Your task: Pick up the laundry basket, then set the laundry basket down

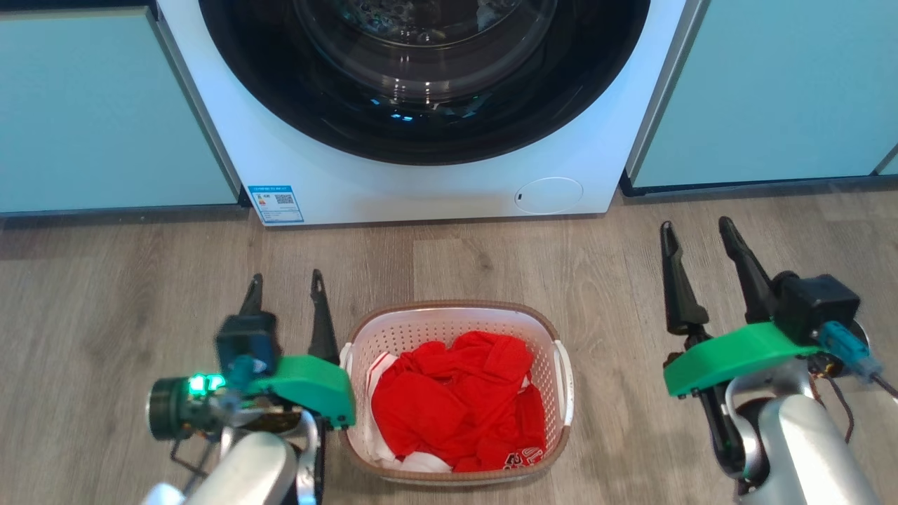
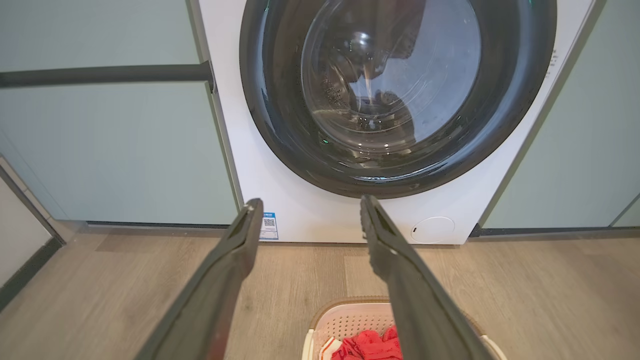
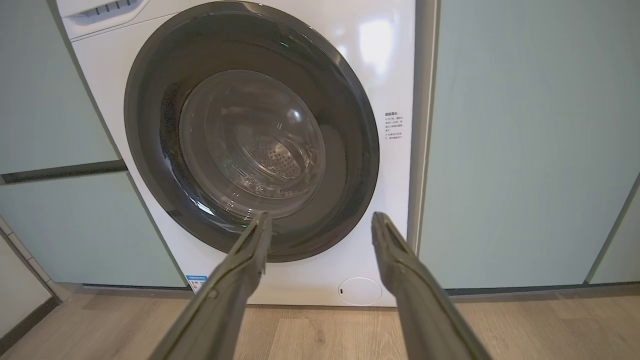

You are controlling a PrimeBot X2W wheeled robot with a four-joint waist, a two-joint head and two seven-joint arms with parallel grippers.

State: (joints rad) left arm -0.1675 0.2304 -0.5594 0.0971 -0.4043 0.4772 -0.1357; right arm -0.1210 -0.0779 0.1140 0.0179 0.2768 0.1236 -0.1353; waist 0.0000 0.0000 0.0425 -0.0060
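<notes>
While the laundry basket (image 1: pixel 449 307), heaped with red clothes (image 1: pixel 456 400), sat on the wooden floor (image 1: pixel 140 280) before the washing machine (image 1: pixel 421 189), I saw my left end effector (image 1: pixel 286 277) spread just beside it and my right end effector (image 1: pixel 696 224) spread well apart.

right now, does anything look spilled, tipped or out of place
Nothing stands out. The basket sits upright on the floor in front of the washer, with the clothes inside it and nothing spilled.
</notes>
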